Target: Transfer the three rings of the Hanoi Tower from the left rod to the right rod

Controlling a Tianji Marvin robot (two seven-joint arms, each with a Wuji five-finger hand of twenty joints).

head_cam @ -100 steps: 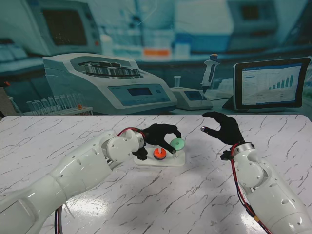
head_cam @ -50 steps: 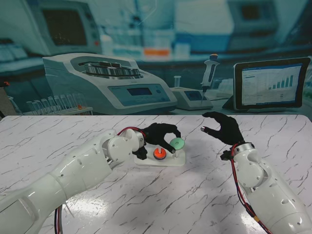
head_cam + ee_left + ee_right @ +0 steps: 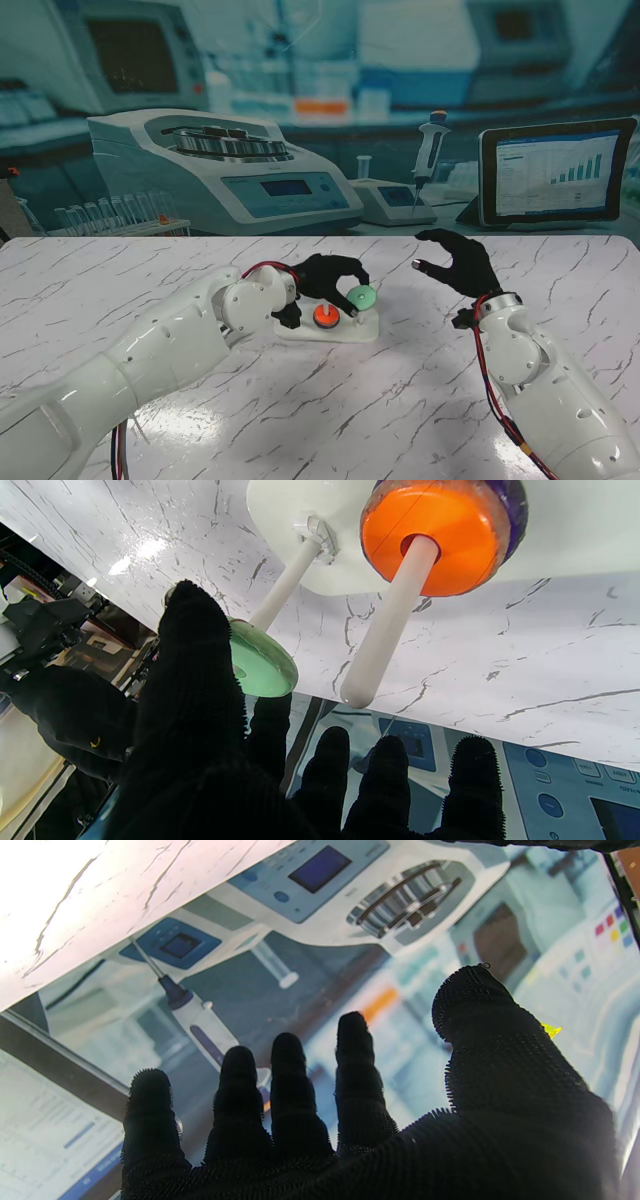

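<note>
while the left hand (image 3: 328, 276) pinches the green ring (image 3: 363, 295) at frame centre, it has barely shifted onto the right rod (image 3: 285, 587); seating remains; right hand (image 3: 458, 262) hovers released.

Left hand (image 3: 328, 276) pinches closed; right hand (image 3: 458, 262) hovers, fingers spread.

tower base (image 3: 335, 331) sits mid surface (image 3: 400, 400), left hand (image 3: 330, 275) right over it, right hand (image 3: 460, 262) well off to its right
</note>
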